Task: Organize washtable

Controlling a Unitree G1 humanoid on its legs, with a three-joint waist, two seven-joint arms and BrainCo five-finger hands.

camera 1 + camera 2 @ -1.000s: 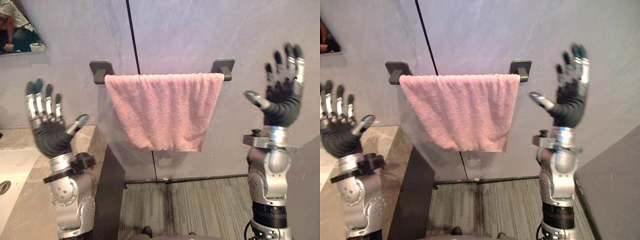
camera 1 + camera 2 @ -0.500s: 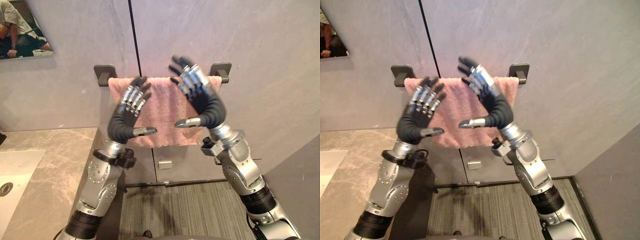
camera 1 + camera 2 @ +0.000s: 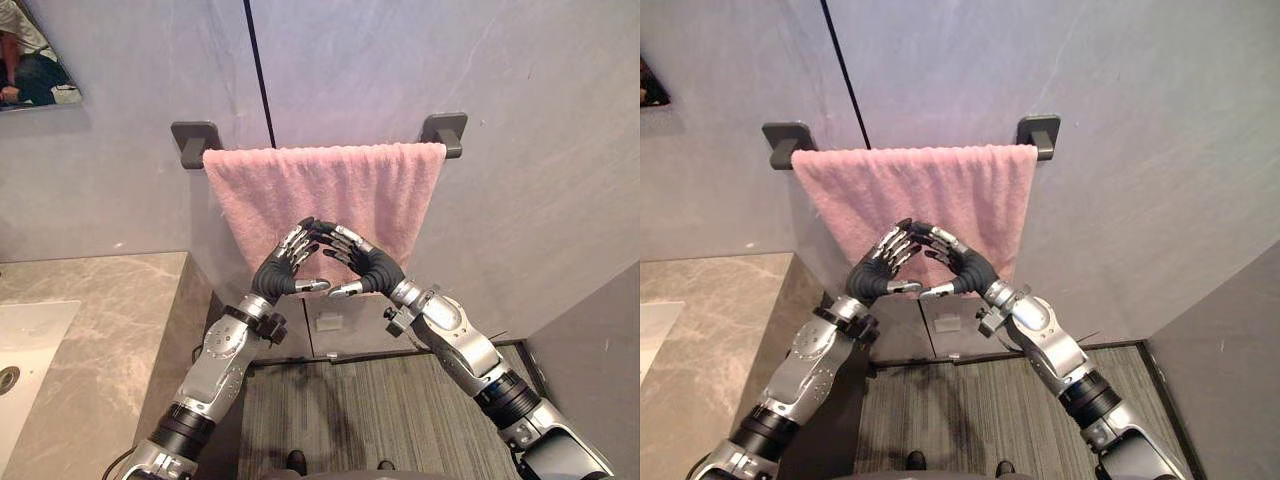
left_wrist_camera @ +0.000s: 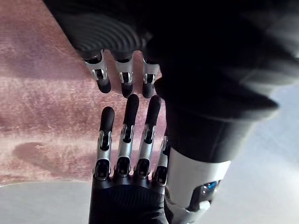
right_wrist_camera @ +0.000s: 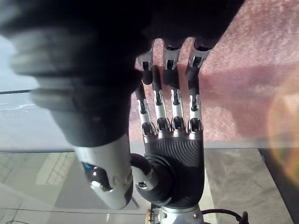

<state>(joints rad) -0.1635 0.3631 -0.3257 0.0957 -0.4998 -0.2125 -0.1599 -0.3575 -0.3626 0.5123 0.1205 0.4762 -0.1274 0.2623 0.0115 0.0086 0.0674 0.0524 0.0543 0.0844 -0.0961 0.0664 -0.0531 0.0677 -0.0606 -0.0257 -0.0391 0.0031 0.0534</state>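
Fingertips of the left hand (image 3: 273,279) and right hand (image 3: 375,272) meet, fingers extended and holding nothing, just before the lower edge of the pink towel (image 3: 330,185), likely poised to straighten it. Behind, it drapes across the rail (image 3: 445,131) from end to end.

Left hand (image 3: 870,279) and right hand (image 3: 971,268) — fingertips seemingly touching (before pink towel (image 3: 940,185)).

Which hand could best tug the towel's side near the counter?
Likely left: the left hand is before the towel half nearer the counter, fingers open; the right hand is before the far half.
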